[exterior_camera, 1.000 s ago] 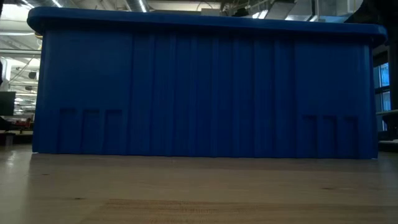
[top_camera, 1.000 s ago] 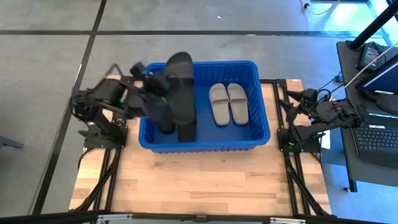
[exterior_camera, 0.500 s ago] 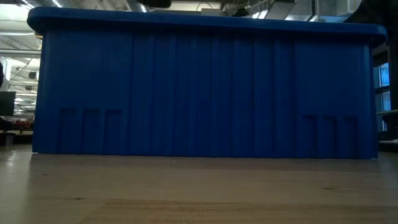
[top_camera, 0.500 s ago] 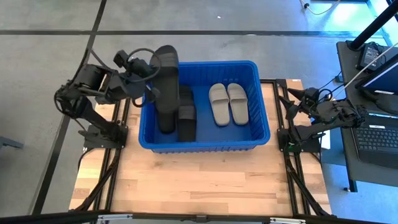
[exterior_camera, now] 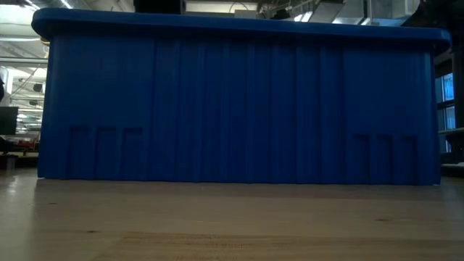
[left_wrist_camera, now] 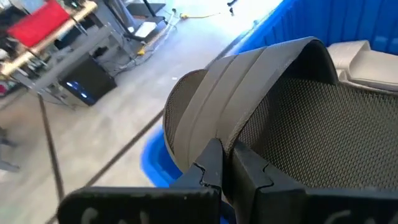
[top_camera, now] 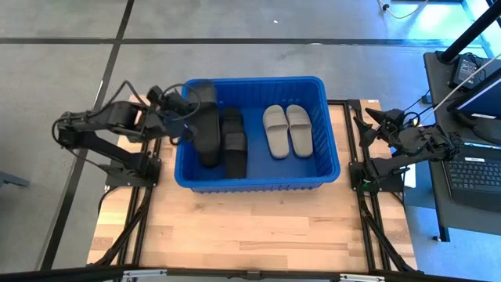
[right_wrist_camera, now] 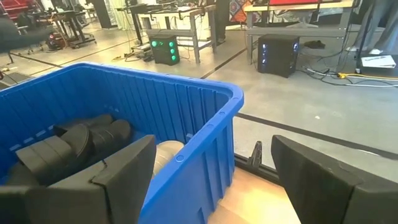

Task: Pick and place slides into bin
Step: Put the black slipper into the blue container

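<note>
bin: blue, on table | grey slides: paired inside | black slides: inside, left

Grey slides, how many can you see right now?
2. The left grey slide and the right grey slide lie side by side, soles down, in the right half of the bin. None seems hidden.

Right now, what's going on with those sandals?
Left gripper shut on black slide over blue bin. Right gripper open, parked beside bin. Nothing blocking.
</note>
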{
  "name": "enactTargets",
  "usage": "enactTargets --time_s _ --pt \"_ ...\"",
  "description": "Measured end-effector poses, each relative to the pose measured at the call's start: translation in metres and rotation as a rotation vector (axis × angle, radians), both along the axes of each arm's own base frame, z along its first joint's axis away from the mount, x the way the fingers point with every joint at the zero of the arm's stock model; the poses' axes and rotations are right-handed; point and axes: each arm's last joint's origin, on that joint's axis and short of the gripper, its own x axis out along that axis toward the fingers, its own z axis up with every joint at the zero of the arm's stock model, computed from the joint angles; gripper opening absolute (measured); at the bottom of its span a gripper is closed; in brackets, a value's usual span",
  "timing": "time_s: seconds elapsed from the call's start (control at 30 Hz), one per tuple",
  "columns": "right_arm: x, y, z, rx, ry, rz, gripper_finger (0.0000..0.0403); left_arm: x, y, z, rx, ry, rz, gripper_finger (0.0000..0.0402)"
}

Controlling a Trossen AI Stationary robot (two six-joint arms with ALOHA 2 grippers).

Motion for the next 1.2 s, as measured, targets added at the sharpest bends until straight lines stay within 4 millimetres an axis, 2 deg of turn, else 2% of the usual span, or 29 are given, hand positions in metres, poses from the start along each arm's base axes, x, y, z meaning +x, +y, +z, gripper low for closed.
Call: enactTargets --time_s 0.2,0.37,0.57,0.87,1.2 --pt "0.0 0.0 0.0 0.005 -0.016 -0.021 0.032 0.004 0.01 -0.044 -0.035 -0.001 0.014 0.0003" --pt "0.0 0.0 0.0 0.008 -0.02 -0.022 0.032 0.014 0.017 -0.074 -0.052 0.047 -0.023 0.0003" --pt "-0.001 -0.001 0.0 0.004 -0.023 -0.034 0.032 0.028 0.025 -0.094 -0.066 0.022 -0.095 0.0003" --pt "-0.001 -0.001 0.0 0.016 -0.038 -0.039 0.032 0.027 0.029 -0.103 -0.073 0.041 -0.081 0.0003" --pt "-0.001 -0.001 0.0 0.022 -0.045 -0.04 0.032 0.023 0.026 -0.143 -0.152 0.125 -0.082 0.0003"
